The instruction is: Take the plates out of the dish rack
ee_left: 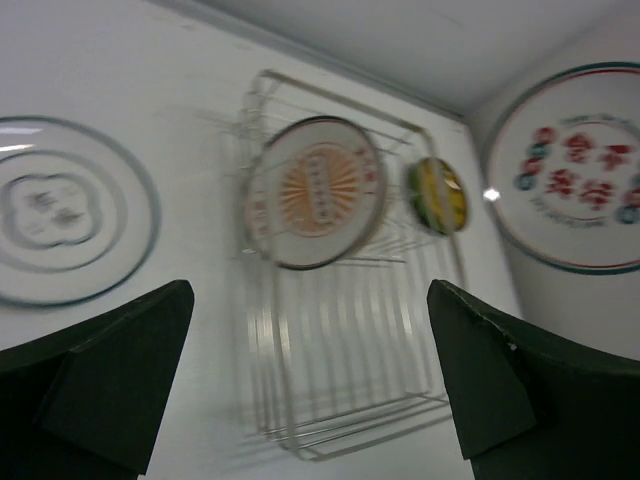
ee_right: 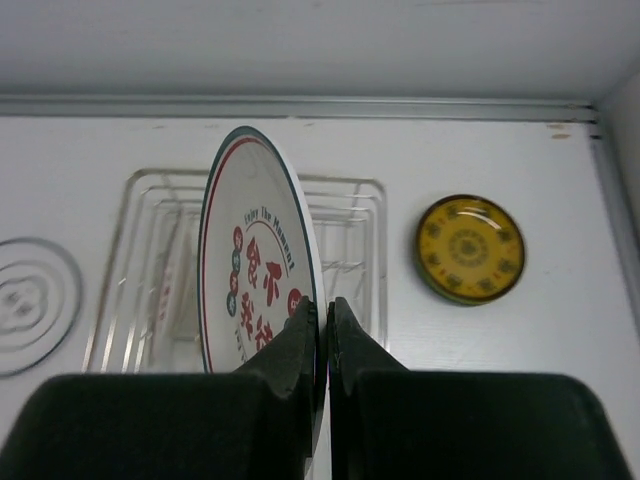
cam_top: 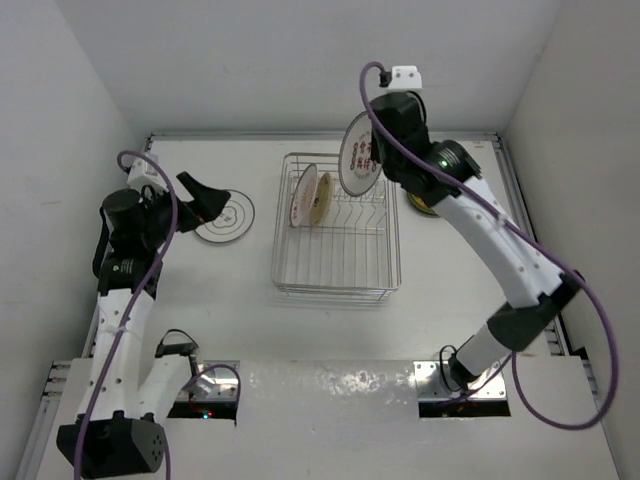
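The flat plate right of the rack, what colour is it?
The plate is yellow, dark-rimmed; best in right wrist view.

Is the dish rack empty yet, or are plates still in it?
Not empty: the dish rack holds two plates on edge at its far end, the orange sunburst plate and a yellow-green plate beside it.

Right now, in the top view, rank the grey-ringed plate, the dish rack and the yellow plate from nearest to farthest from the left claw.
1. Grey-ringed plate, lying right beside the left claw.
2. Dish rack, centre, to the claw's right.
3. Yellow plate, beyond the rack, far right.
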You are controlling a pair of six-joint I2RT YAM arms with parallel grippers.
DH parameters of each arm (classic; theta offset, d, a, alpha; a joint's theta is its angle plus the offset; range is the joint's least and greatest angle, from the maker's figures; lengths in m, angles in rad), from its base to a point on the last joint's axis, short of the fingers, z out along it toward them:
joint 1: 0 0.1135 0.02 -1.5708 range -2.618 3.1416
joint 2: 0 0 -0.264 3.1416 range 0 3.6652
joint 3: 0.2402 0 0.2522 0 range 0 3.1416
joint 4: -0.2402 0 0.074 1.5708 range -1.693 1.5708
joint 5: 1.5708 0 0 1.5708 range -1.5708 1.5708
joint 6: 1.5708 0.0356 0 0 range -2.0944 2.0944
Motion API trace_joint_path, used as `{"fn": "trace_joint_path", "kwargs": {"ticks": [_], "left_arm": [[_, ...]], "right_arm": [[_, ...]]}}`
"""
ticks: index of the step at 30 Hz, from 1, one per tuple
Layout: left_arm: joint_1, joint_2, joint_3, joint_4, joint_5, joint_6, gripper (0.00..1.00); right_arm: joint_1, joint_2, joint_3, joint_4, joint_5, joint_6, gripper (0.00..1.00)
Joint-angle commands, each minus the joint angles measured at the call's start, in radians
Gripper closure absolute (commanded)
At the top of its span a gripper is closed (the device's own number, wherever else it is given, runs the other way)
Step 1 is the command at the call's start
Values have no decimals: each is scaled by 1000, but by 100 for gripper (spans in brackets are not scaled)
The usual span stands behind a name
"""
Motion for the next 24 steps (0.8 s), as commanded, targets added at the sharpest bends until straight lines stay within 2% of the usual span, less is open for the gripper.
{"fn": "trace_joint_path", "kwargs": {"ticks": [1, 3, 4, 7, 11, 15, 18, 20, 22, 24], "left_arm": [[-28, 30, 17, 309, 355, -142, 0], [-79, 65, 25, 366, 377, -161, 0], [-99, 76, 34, 368, 374, -152, 0], [-172, 136, 55, 297, 334, -119, 0], [-180, 192, 29, 267, 306, -103, 1], [-182, 212, 8, 235, 265, -76, 6], [-182, 222, -9, 242, 285, -69, 12], [-182, 232, -21, 270, 337, -74, 23], [-182, 241, -37, 364, 407, -107, 32], [-182, 249, -76, 528, 533, -199, 55]], "right_arm": [[5, -109, -158, 177, -301, -10, 100], [4, -187, -306, 312, -450, 27, 100], [4, -212, -356, 364, -586, 45, 100], [4, -292, -509, 541, -732, 104, 100], [2, -336, -605, 687, -860, 148, 100], [2, -356, -677, 814, -923, 188, 100], [-8, -356, -706, 868, -961, 220, 100], [-27, -342, -732, 938, -1019, 273, 100], [-57, -323, -753, 989, -1055, 323, 100], [-96, -307, -792, 1076, -1097, 401, 100]]}}
